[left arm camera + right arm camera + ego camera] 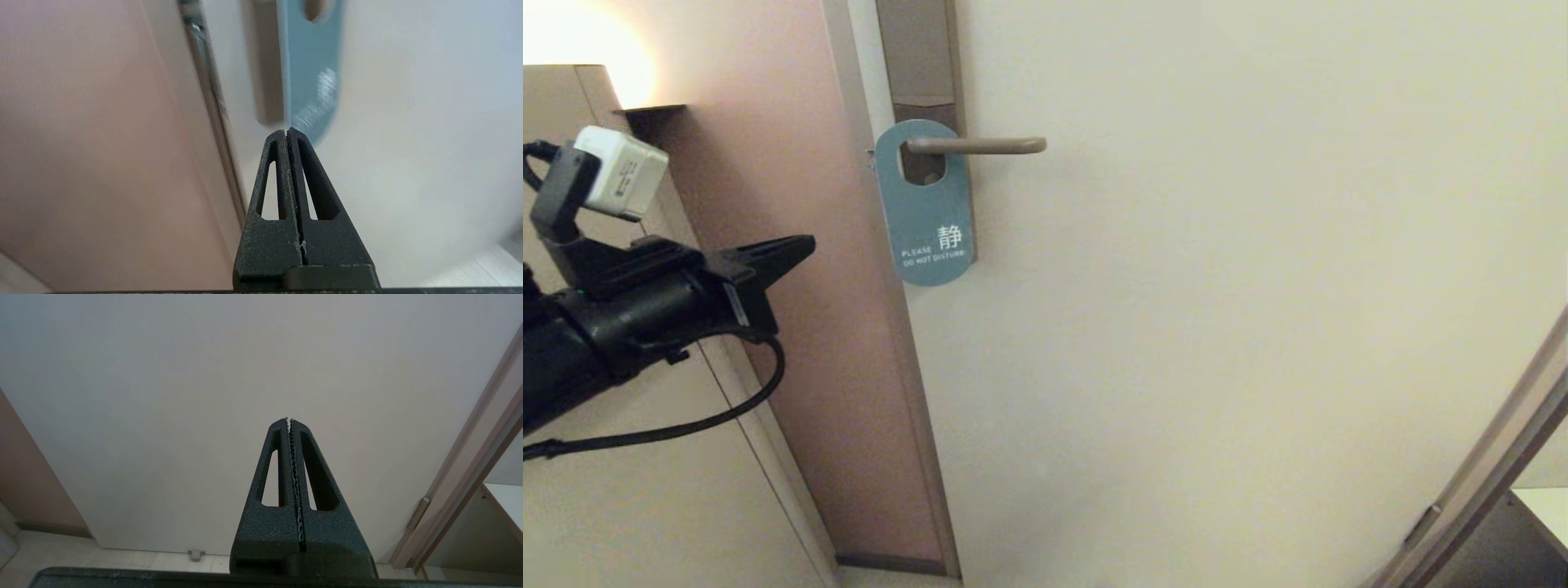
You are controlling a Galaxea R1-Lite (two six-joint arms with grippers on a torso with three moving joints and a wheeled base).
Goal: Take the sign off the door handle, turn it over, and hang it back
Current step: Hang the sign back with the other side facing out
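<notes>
We see the sign [927, 208] on the handle [977, 146], teal side out; our left gripper [805, 245], closed and empty, sits apart.

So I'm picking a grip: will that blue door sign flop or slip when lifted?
The sign looks thin and flat against the door, so probably stiff and light. Its smooth face may slip between fingers. Hanging by its hole on the handle, it would likely swing if nudged.

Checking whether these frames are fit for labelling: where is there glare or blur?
Head view: strong lamp glare top left, sign and door handle sharp. Left wrist view: sign and door edge smeared, left claw crisp. Right wrist view: evenly lit, sharp.
</notes>
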